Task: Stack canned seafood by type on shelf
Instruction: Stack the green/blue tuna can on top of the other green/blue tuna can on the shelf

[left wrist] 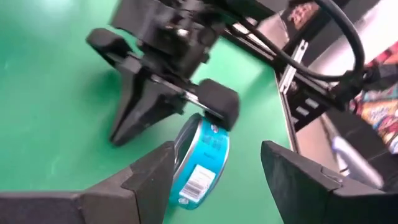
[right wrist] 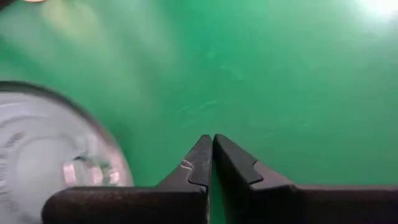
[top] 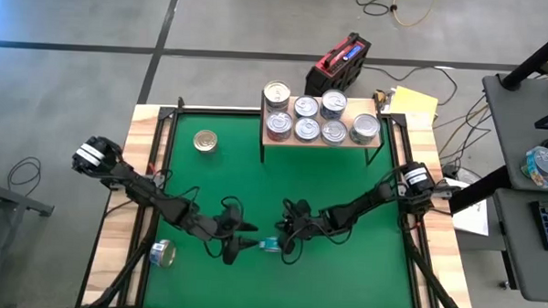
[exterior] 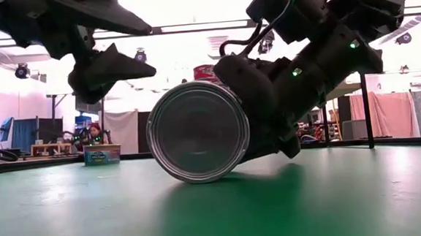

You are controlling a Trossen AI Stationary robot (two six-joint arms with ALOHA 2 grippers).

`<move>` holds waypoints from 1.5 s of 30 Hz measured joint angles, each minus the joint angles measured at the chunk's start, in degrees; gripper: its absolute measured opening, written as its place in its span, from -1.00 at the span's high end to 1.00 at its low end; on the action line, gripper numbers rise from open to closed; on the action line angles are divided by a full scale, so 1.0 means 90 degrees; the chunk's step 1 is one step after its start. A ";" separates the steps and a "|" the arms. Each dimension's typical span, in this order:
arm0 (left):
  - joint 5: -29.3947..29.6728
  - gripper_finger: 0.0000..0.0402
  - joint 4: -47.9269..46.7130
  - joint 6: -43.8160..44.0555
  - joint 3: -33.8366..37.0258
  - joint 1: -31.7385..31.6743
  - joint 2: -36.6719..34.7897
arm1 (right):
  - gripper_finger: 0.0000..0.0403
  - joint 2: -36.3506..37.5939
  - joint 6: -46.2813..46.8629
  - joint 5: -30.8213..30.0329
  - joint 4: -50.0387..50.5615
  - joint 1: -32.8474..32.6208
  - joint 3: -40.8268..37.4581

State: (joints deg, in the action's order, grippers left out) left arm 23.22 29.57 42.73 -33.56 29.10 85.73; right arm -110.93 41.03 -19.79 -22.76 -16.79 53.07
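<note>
A teal-labelled can (top: 271, 244) lies on its side on the green mat, its round face (exterior: 197, 131) toward the near edge. My right gripper (right wrist: 212, 140) is shut just right of it (top: 285, 246). My left gripper (top: 250, 245) hangs open, raised above and left of the can (exterior: 112, 69), its fingers apart from it in the left wrist view (left wrist: 217, 149). The shelf (top: 320, 143) at the far edge carries several silver-topped cans (top: 307, 130). My right gripper meets the can with the outer side of one shut finger (left wrist: 217, 102), at the can's upper rim (left wrist: 208, 124). The fingers slant down from the table's right. The can lies with its curved side on the mat.
A gold-topped can (top: 204, 141) stands on the mat at the far left. Another can (top: 164, 253) lies on the mat by the left wooden border. A red and black box (top: 336, 65) sits behind the shelf. Bare mat (top: 346, 193) stretches between the shelf and the grippers.
</note>
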 joint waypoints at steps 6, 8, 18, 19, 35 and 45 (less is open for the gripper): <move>-0.0027 -0.11 -0.0292 -0.0793 -0.0440 0.0003 0.0255 | 0.94 0.0384 -0.0463 -0.0430 0.0559 0.0077 -0.0011; -0.0027 -0.11 -0.0701 -0.0833 -0.0590 0.0006 0.0360 | 0.94 0.0563 -0.0808 -0.0535 0.0741 0.0072 -0.0011; -0.0030 -0.10 -0.1441 -0.0665 -0.0990 0.0055 0.1048 | 0.94 0.1426 -0.2266 -0.0632 0.1255 -0.0572 -0.0045; -0.0032 -0.09 -0.1462 -0.0673 -0.0999 0.0057 0.1074 | 0.94 0.1435 -0.2397 -0.0708 0.1238 -0.0674 -0.0052; 0.0140 0.00 -0.1447 -0.0876 -0.0977 0.0054 0.1123 | 0.20 0.1707 -0.5763 -0.0486 0.1841 -0.1123 0.0138; 0.0326 0.00 -0.1360 -0.1800 -0.0982 -0.0015 0.1123 | -0.32 0.1625 -0.6535 0.0711 0.2303 -0.0391 0.0462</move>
State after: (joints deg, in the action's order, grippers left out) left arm 26.15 17.33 26.53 -42.39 28.96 95.83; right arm -96.30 -17.78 -13.39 -2.04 -20.31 57.23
